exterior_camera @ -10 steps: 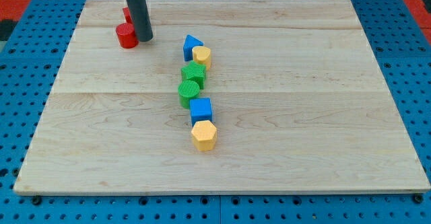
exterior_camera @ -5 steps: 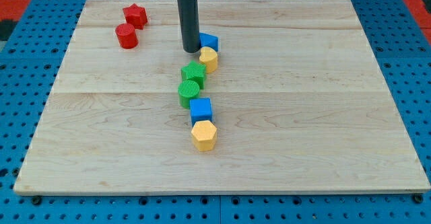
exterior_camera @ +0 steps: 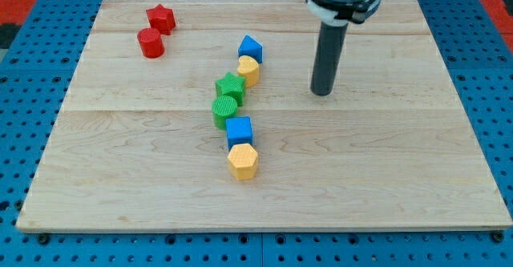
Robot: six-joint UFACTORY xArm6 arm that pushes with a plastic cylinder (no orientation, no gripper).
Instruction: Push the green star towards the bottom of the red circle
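The green star [exterior_camera: 230, 86] lies near the middle of the wooden board [exterior_camera: 385, 155], touching the green cylinder [exterior_camera: 224, 111] just below it. The red circle [exterior_camera: 151, 43] sits at the view's upper left, with the red star [exterior_camera: 160, 17] just above it. My tip [exterior_camera: 321, 92] rests on the board well to the right of the green star, apart from every block.
A blue triangle [exterior_camera: 250, 47] and a yellow block [exterior_camera: 248, 70] sit just above and to the right of the green star. A blue cube [exterior_camera: 239, 131] and a yellow hexagon [exterior_camera: 242, 161] continue the column below the green cylinder.
My tip has swept from beside the red circle at the upper left, past the blue triangle, to the right of the column. The blue triangle and yellow block shifted slightly right.
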